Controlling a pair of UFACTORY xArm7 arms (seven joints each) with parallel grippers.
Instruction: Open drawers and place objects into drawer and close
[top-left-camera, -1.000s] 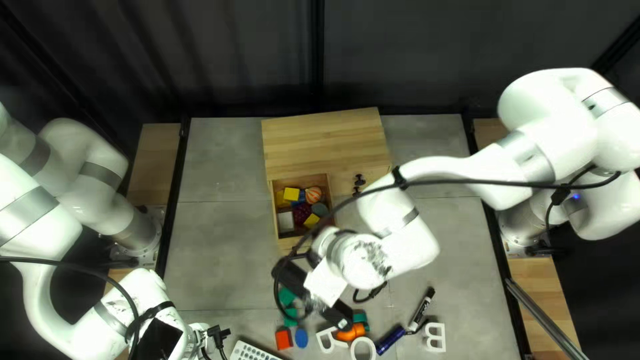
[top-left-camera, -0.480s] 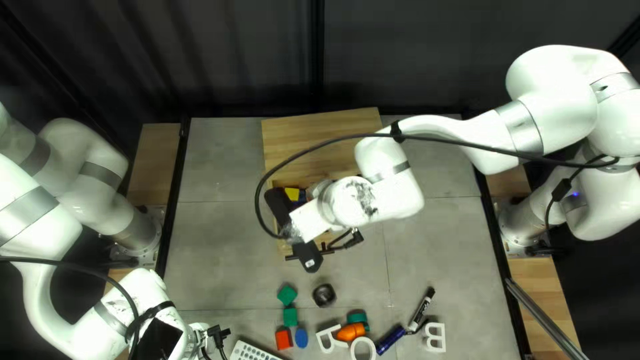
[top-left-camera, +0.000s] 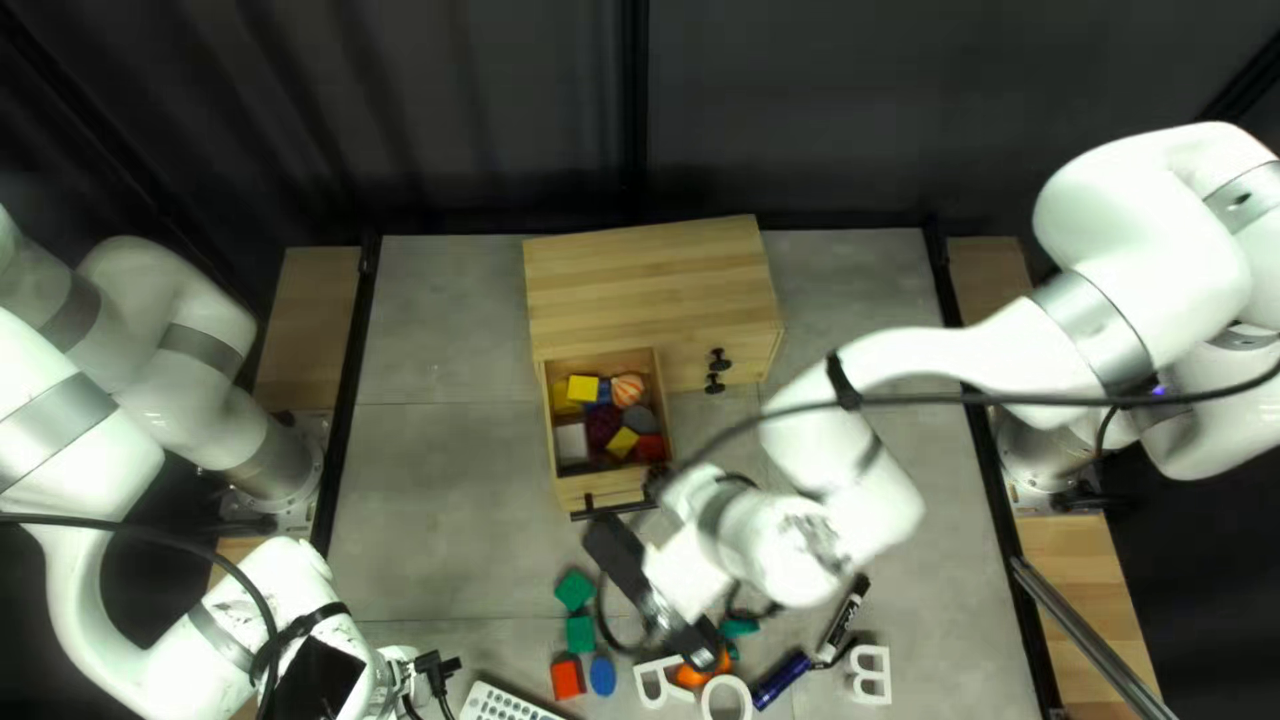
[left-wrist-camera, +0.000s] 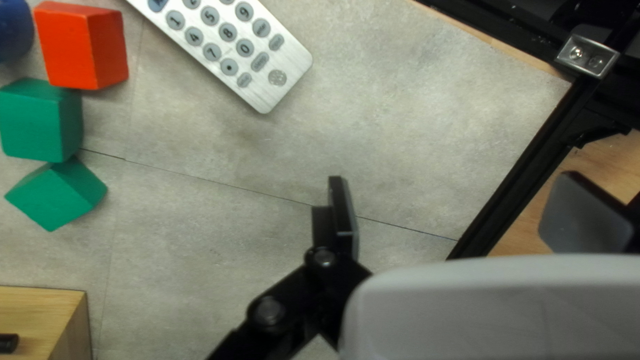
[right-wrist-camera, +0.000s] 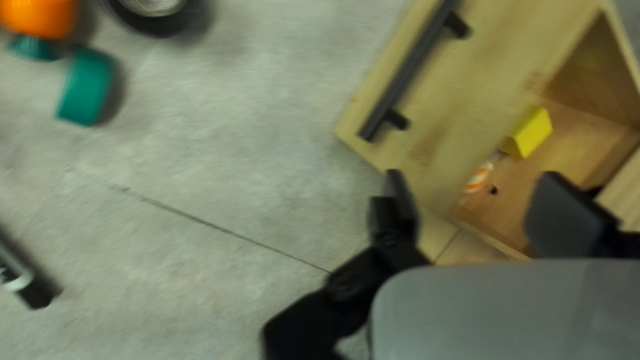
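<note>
One pale wooden drawer (top-left-camera: 620, 487), black-handled, juts from its boxy wooden cabinet's (top-left-camera: 654, 287) front edge; only the right wrist view shows a round black dish (right-wrist-camera: 143, 25). Left gripper (top-left-camera: 320, 676) and right gripper (top-left-camera: 654, 598) gape.

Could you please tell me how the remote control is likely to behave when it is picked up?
The remote control looks like a stiff, flat-lying slab, so it probably won't bend or roll. Its smooth, metallic-looking face may be slippery. Being elongated, it could tilt if the jaws gripped it near one end.
</note>
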